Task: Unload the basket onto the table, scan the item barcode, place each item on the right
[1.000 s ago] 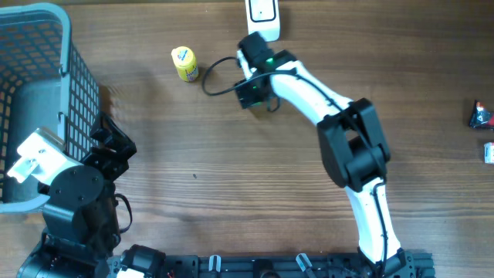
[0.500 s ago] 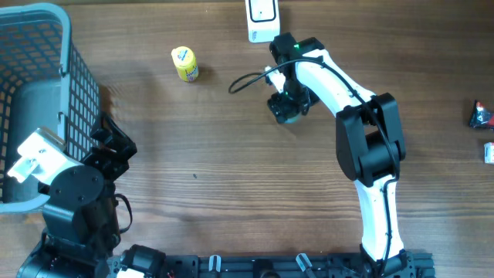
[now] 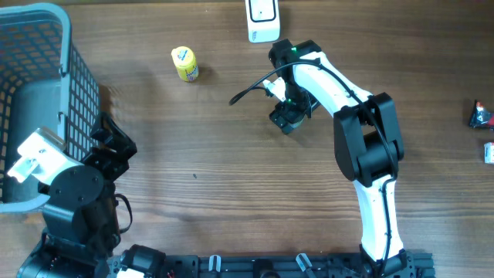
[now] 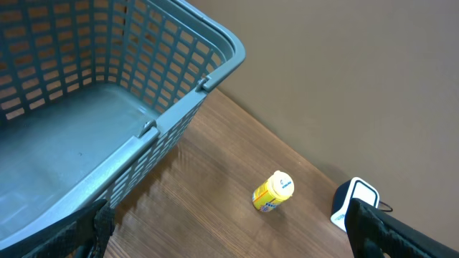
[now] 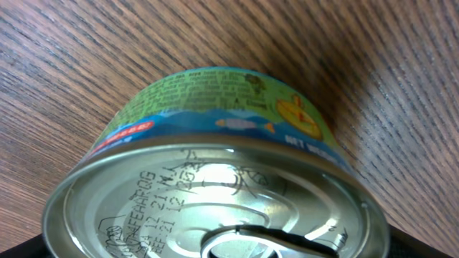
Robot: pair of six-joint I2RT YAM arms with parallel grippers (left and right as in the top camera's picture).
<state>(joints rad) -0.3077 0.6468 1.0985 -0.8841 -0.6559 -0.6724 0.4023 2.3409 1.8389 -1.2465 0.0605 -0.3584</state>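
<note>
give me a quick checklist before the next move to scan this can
1. Can close below right gripper: ok.
2. Right gripper's hold on can: cannot tell.
3. Barcode in sight: not ok, only lid and label art show.
4. Scanner uncovered: ok.
5. Left gripper open, empty: ok.
6. Yellow bottle apart from right gripper: ok.

a tin can (image 5: 215, 136) with a green and blue fish label is sitting on the table (image 5: 64, 43), shiny lid showing. a white scanner (image 3: 263, 20) is sitting by the table's far edge.
</note>
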